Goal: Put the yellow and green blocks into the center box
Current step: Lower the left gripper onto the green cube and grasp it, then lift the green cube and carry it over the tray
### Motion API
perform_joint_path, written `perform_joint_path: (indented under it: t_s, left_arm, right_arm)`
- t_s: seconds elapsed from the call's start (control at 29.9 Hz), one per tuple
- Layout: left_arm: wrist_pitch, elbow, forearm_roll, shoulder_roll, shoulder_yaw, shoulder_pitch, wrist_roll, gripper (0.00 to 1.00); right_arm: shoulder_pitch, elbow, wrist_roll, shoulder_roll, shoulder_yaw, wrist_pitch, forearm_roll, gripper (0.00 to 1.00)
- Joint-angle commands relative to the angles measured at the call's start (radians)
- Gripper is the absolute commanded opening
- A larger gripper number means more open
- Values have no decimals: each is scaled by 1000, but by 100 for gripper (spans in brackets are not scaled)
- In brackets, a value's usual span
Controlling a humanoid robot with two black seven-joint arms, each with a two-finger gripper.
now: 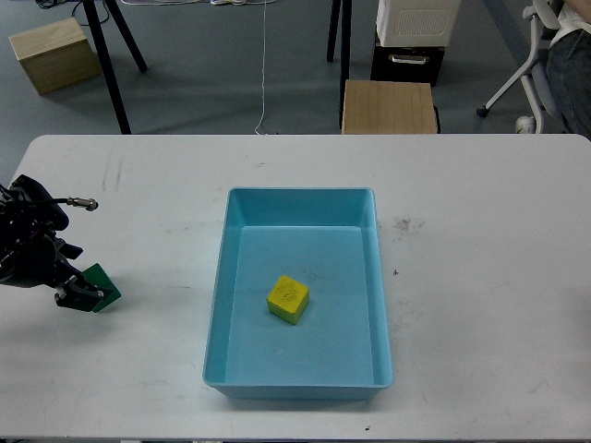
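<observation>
A green block (103, 285) lies on the white table (480, 277) at the far left. My left gripper (77, 296) is low at the block's left side and covers part of it. Its dark fingers are open and do not hold the block. A yellow block (288, 300) lies inside the blue center box (300, 197), near its middle. My right gripper is out of view.
The box stands in the middle of the table. Beyond the far table edge are a wooden stool (389, 107), a wooden box (54, 53) on the floor, black stand legs and an office chair (536, 65).
</observation>
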Motion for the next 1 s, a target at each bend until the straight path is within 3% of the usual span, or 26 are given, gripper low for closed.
perform_joint_path:
  t_s: [0.0,0.47,0.67,0.77,0.87,0.97]
  left_arm:
    - [0,31,4,-23,1,7,0,100]
    - [0,52,8,-56,1,21,0,85]
    - [0,72,10,-57,1,39,0,84]
    - [0,72,11,-57,3,44,0,75]
    - [0,74,34,-57,1,45,0,54]
    - [0,74,40,-57,1,42,0,42]
  right_arm:
    - [-3,-2,0,0,2,0,0,99]
    - [-9,-3,0,2,2,0,0,99]
    - [-9,-5,0,2,3,0,0,99]
    - [-9,-5,0,2,2,0,0,99]
    - [-9,-5,0,3,0,-2,0,99]
    - [-9,-5,0,5,0,-2,0,99]
